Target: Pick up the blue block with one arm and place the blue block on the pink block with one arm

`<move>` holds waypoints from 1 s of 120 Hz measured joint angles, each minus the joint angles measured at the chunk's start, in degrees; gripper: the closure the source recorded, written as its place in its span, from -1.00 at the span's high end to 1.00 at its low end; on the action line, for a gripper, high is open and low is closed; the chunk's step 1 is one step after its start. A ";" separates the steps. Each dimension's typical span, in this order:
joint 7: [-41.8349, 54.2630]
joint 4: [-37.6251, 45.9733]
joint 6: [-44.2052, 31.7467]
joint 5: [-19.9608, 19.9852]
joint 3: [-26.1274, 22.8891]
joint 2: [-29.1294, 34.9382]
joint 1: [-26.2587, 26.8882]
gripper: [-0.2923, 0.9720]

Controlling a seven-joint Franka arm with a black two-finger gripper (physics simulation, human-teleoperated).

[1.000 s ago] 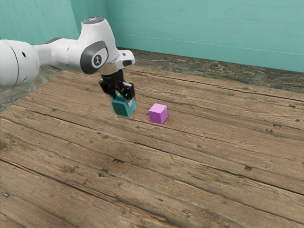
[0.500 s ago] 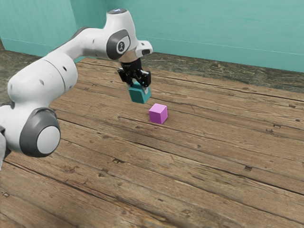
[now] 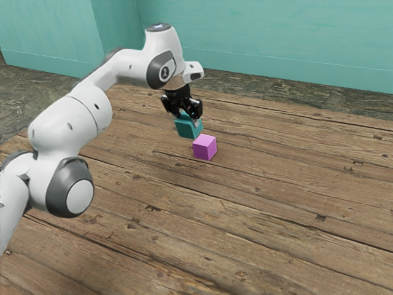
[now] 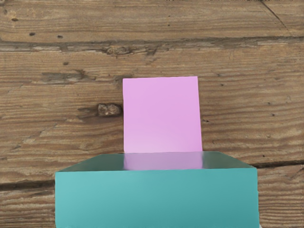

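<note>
- Wooden planks (image 3: 276,203) form our table, and a teal wall (image 3: 276,31) runs behind it.
- Our gripper (image 3: 185,118) is clamped on the blue block (image 3: 188,128), with a black finger on each of two opposite sides.
- We hold the blue block off the planks, close above the pink block (image 3: 204,147) and slightly toward the exterior view's left of it.
- Our pink block sits flat on the planks.
- From the wrist camera, the blue block covers the pink block's nearest edge, and most of its top face shows past it.
</note>
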State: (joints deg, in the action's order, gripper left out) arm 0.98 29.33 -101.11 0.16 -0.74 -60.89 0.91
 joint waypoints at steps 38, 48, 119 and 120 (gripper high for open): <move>0.05 -3.03 -4.88 -0.24 0.33 -3.86 0.15 -0.08; 0.04 -3.67 -5.87 -0.32 0.33 -4.76 0.20 -0.08; 0.46 -4.74 -11.81 -0.53 0.37 -7.80 0.41 -0.08; 0.46 -4.73 -11.83 -0.52 0.37 -7.82 0.41 -0.08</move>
State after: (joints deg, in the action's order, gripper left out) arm 1.44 24.60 -112.94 -0.36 -0.37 -68.71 1.32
